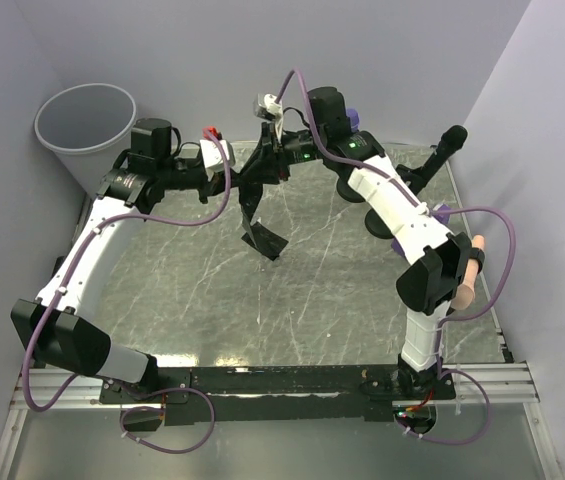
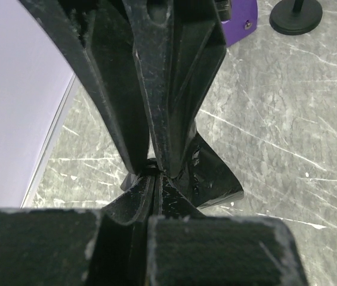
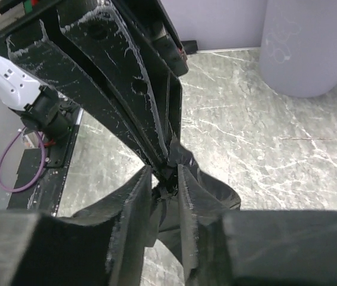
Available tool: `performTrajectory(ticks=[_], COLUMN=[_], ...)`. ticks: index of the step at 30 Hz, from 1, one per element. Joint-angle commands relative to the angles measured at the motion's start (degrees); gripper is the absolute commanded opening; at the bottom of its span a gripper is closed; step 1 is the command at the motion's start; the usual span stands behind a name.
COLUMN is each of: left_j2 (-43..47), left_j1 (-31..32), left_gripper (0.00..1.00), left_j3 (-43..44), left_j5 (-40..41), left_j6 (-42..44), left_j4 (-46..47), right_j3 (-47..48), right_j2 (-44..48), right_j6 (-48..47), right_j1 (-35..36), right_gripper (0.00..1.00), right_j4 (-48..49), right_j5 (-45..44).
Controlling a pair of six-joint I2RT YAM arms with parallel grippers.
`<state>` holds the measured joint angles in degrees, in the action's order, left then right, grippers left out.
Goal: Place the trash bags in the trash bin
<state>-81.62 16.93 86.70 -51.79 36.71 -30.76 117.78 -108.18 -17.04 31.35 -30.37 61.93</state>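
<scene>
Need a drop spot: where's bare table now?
Free: grey marbled tabletop, its middle, from the near edge up to the hanging black plastic trash bag. Crowded: far edge, left gripper and right gripper pinching it, round light grey plastic bin at far left.

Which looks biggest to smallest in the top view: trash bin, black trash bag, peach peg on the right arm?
1. trash bin, clearly largest.
2. black trash bag, bunched, lifted nearer the camera.
3. peach peg, close to the bag; unsure.
</scene>
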Motion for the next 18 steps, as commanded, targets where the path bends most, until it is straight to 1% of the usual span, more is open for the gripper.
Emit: performTrajectory(ticks=[1,3,4,7,13,18], left_j2=[1.4,1.6,1.6,1.7,3.4,4.1], left_j1=[-0.1,-0.1,-0.1,-0.1,-0.1,-0.2], left_gripper=[0.01,0.01,0.01,0.01,0.01,0.01], left_j3=[2.1,2.0,1.9,1.5,-1.0,-2.1], left_j5=[-3.0,-2.8,-2.7,-1.9,0.9,2.8], left_j6=[1.2,1.2,1.3,1.4,-0.6,-1.3], left_j4=[1.7,1.8,1.7,1.3,4.4,5.4], right_j3=[2.3,2.4,2.3,1.8,-1.0,-2.6], right_j2=[-0.8,-0.9,-0.9,-0.4,1.7,3.2], right_j6=[1.0,1.0,1.1,1.3,1.6,1.4], right_j1=[0.0,-0.1,-0.2,-0.6,-2.2,-3.3], right_gripper=[0.27,0.18,0.12,0.00,0.00,0.00], right_j4=[2.6,2.6,2.7,2.9,3.1,3.5], right_j5=[1.9,2.0,2.0,1.1,1.2,-2.7])
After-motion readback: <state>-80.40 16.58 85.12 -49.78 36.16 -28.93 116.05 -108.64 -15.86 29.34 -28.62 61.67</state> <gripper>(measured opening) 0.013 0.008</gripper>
